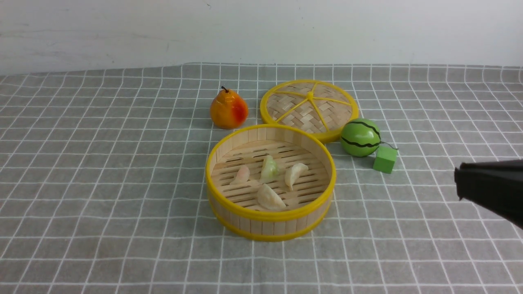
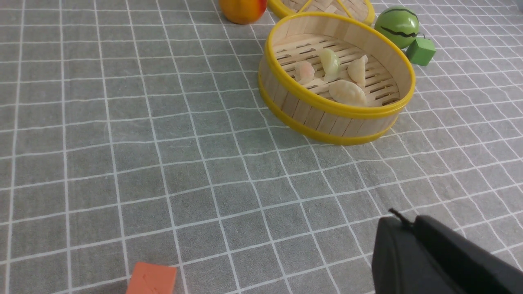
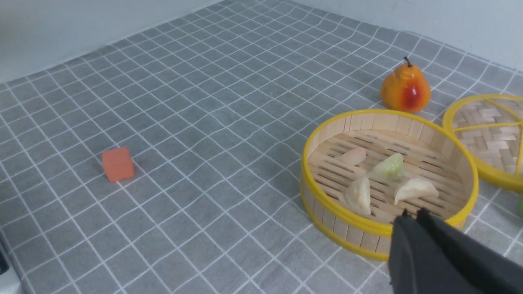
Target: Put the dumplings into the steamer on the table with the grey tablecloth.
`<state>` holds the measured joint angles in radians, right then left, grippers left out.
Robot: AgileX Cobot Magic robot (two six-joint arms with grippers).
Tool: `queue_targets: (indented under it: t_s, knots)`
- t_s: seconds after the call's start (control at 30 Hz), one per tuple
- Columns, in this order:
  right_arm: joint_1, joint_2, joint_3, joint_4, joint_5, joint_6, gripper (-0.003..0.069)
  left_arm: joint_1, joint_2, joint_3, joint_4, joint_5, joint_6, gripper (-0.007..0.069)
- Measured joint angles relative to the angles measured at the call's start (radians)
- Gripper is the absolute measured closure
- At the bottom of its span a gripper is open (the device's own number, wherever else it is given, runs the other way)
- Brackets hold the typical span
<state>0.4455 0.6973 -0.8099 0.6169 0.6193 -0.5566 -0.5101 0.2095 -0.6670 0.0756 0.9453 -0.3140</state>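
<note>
The steamer (image 1: 270, 218) stands at the middle of the table's grey tablecloth (image 1: 102, 183). Several dumplings lie on its slatted floor: a pinkish one (image 1: 242, 174), a greenish one (image 1: 269, 168) and two cream ones (image 1: 295, 174) (image 1: 269, 198). They also show in the left wrist view (image 2: 347, 92) and the right wrist view (image 3: 388, 167). My right gripper (image 1: 458, 183) is shut and empty, off to the steamer's right; in its own view its tip (image 3: 410, 214) hangs by the steamer's rim (image 3: 351, 226). My left gripper (image 2: 402, 220) is shut and empty, well back from the steamer (image 2: 327, 118); it is out of the front view.
An orange-red pear (image 1: 228, 109), the flat woven lid (image 1: 309, 107), a green striped ball (image 1: 360, 137) and a green cube (image 1: 384, 159) sit behind or right of the steamer. An orange block (image 3: 117, 164) lies on the cloth near my left gripper (image 2: 151, 279).
</note>
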Motion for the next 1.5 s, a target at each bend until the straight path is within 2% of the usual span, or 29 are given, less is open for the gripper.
queue_targets:
  t_s: [0.33, 0.53, 0.6, 0.73, 0.77, 0.8, 0.93, 1.1, 1.5]
  knots:
    - [0.000, -0.002, 0.030, -0.052, 0.031, -0.002, 0.0668, 0.000, 0.000, 0.000, 0.001, 0.000, 0.000, 0.0587]
    - [-0.030, -0.109, 0.200, -0.106, -0.180, 0.071, 0.0680, 0.000, 0.000, 0.000, 0.009, 0.000, 0.000, 0.0586]
    - [-0.092, -0.218, 0.318, -0.204, -0.266, 0.213, 0.0680, 0.000, 0.000, 0.000, 0.010, 0.000, 0.000, 0.0585]
    - [-0.242, -0.375, 0.480, -0.416, -0.300, 0.466, 0.0680, 0.000, 0.000, 0.000, 0.011, 0.000, 0.000, 0.0578]
    - [-0.242, -0.383, 0.488, -0.428, -0.300, 0.466, 0.0680, 0.000, 0.000, 0.000, 0.011, 0.000, 0.000, 0.0578]
    - [-0.308, -0.454, 0.550, -0.516, -0.300, 0.565, 0.0680, 0.000, 0.000, 0.000, 0.012, 0.000, 0.000, 0.0575]
    - [-0.418, -0.583, 0.681, -0.603, -0.300, 0.688, 0.0680, 0.000, 0.000, 0.000, 0.012, 0.000, 0.000, 0.0570]
    - [-0.486, -0.701, 0.821, -0.617, -0.299, 0.720, 0.0680, 0.000, 0.000, 0.000, 0.012, 0.000, 0.000, 0.0568]
    - [-0.486, -0.707, 0.828, -0.638, -0.241, 0.726, 0.0680, 0.000, 0.000, 0.000, 0.013, 0.000, 0.000, 0.0558]
